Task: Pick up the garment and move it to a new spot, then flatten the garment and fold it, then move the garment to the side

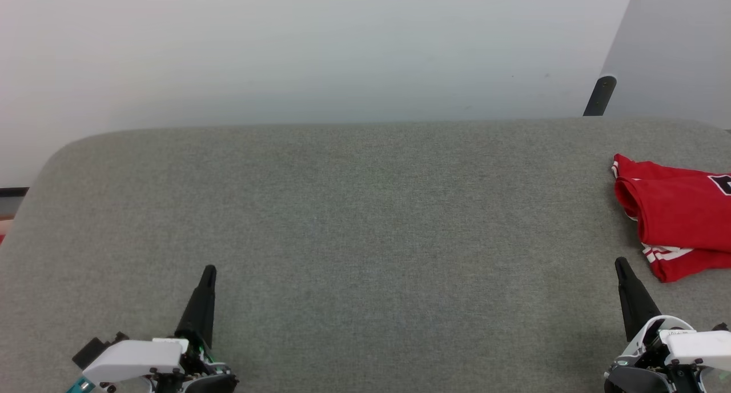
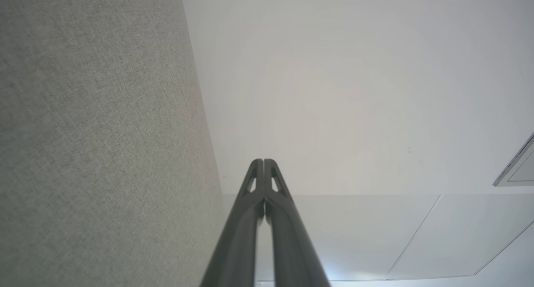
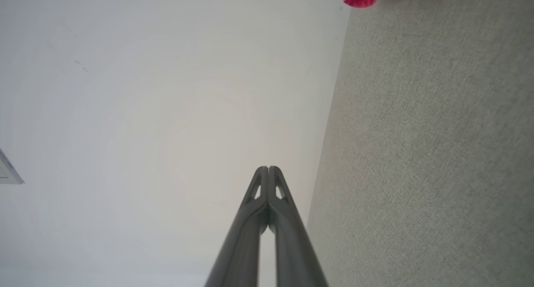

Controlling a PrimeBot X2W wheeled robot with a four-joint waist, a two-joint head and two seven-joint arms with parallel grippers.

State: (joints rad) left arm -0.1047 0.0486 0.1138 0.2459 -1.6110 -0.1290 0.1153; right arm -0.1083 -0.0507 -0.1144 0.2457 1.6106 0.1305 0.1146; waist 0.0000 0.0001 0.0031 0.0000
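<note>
- Grey padded table (image 1: 365, 210) holds the garment (image 1: 674, 216), folded at three o'clock, seemingly set aside.
- Both clenched empty: left gripper (image 1: 209, 269) at seven o'clock, right gripper (image 1: 620, 262) at five, likely parked.

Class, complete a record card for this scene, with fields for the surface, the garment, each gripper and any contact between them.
Surface: grey fabric surface, with a pale wall behind it
Garment: red garment with white striped trim, bunched in layers at the surface's right side, partly cut off by the picture's edge
Left gripper: shut, holding nothing, at the near left
Right gripper: shut, holding nothing, just short of the garment
Contact: none; both grippers are apart from the garment
</note>
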